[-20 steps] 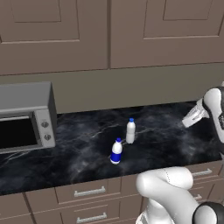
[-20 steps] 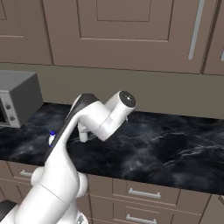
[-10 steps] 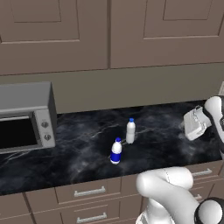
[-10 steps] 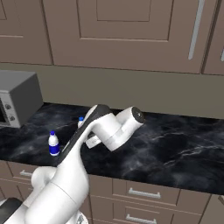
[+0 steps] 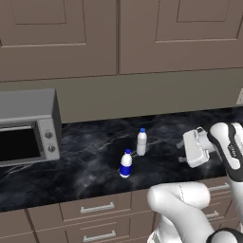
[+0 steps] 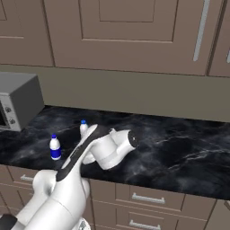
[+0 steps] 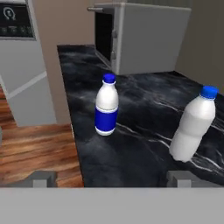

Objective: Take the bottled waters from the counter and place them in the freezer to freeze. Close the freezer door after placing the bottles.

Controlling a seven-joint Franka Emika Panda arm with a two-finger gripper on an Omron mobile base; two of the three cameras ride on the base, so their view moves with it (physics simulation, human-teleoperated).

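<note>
Step in hand: the approach to the first bottle is judged to be under way; nothing has been lifted, and both bottles stand upright on the counter [image 5: 85,166].
Claw: the gripper [image 7: 111,178] is released, its two tips spread wide apart with nothing between them; in the left base view the gripper [image 5: 182,151] is held just above the counter.
Labelled bottle [image 7: 106,105]: seen straight ahead of the claw, slightly toward its left tip, near the counter's front edge; not touched.
Plain bottle [image 7: 193,124]: seen ahead of the claw on the side of its right tip, appearing tilted by the camera's roll; apart from the labelled bottle.
Microwave [image 5: 27,126]: found beyond both bottles, well apart from the claw.
Next move: the claw is judged to need carrying forward until one bottle's body lies between the tips, then closing around it; a level, centred approach is called for so the other bottle is not knocked.
Freezer: what may be its grey door [image 7: 22,65] is glimpsed beyond the counter's end.
Writing: no brand or text can be read; the blue band appears blank.
</note>
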